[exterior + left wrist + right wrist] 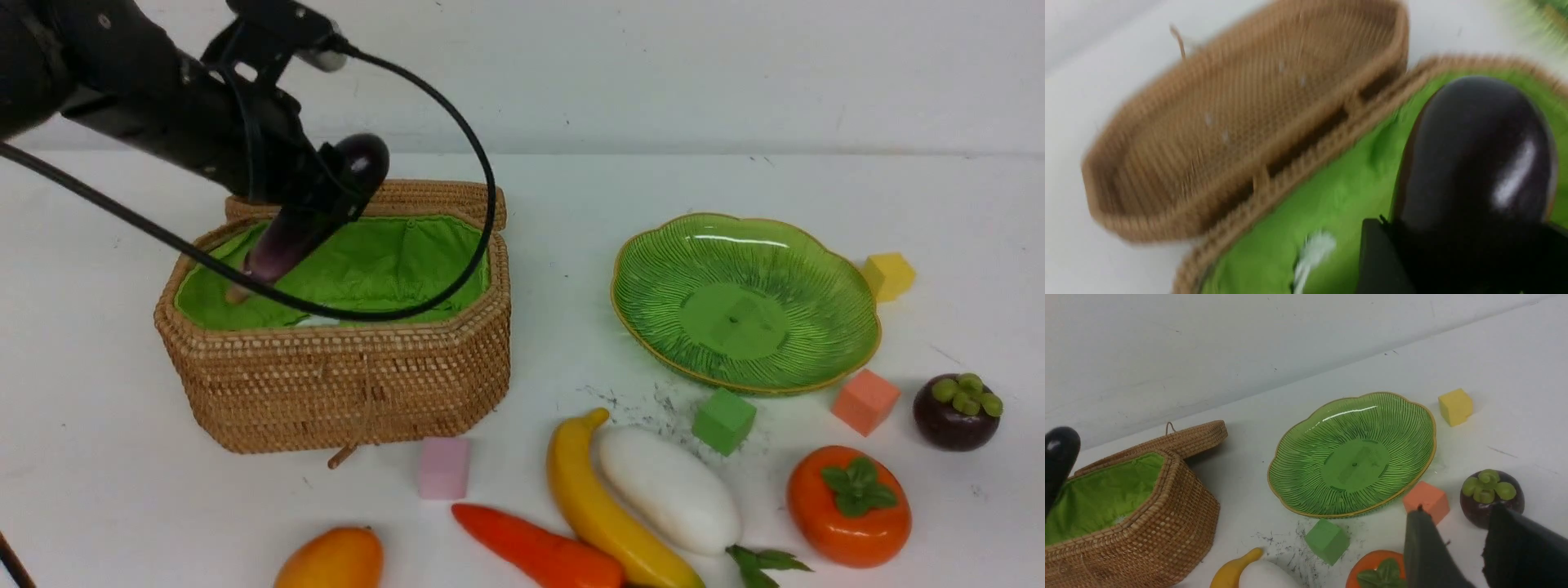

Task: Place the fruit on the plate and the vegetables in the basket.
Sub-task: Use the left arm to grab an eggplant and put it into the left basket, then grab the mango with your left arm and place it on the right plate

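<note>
White tabletop [555, 212] against pale wall; upper left of front view, left tool [331, 184] closed round eggplant [282, 241], slanted over open basket [343, 384], presumably for lowering inside; right tool [1457, 543] parted, nothing between fingers; plate [735, 318] right of centre, bare, awaiting fruit.

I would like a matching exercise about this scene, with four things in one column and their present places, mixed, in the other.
Things:
1. eggplant
2. banana
3. yellow cube
4. pink cube

Places:
A. on the table, beside the white radish
B. near the plate's rim, on its far right side
C. in the left arm's jaws, over the basket
D. on the table, just in front of the basket

Right pairs: 1-C, 2-A, 3-B, 4-D
</note>
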`<state>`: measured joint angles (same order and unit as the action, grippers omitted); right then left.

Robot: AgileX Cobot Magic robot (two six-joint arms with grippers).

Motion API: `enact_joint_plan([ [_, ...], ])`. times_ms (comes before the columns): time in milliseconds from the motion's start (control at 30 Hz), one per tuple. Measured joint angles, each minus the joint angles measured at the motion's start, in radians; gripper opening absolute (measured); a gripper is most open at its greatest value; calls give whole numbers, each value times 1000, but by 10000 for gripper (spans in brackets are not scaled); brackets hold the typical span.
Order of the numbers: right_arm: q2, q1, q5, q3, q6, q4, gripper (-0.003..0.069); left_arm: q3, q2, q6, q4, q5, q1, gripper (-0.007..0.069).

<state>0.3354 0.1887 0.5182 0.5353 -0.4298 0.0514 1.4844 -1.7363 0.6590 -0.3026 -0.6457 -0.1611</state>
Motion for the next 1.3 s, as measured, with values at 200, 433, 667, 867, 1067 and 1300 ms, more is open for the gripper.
enact_joint_plan([
  [200, 0, 0, 7, 0, 0, 0, 244, -20, 12, -183, 120, -62, 0, 517],
  [433, 0, 0, 11, 0, 0, 4, 244, -21, 148, -412, 243, -225, 0, 621],
  [667, 0, 0, 18, 0, 0, 6, 244, -53, 358, -586, 210, -575, 0, 615],
  [867, 0, 28, 19, 0, 0, 7, 244, -292, 558, -578, 4, -596, 0, 604],
  [1067, 0, 52, 26, 0, 0, 9, 244, -603, 625, -599, -38, -543, 0, 595],
  [1300, 0, 52, 36, 0, 2, 16, 244, -755, 547, -561, -126, -307, -45, 595],
])
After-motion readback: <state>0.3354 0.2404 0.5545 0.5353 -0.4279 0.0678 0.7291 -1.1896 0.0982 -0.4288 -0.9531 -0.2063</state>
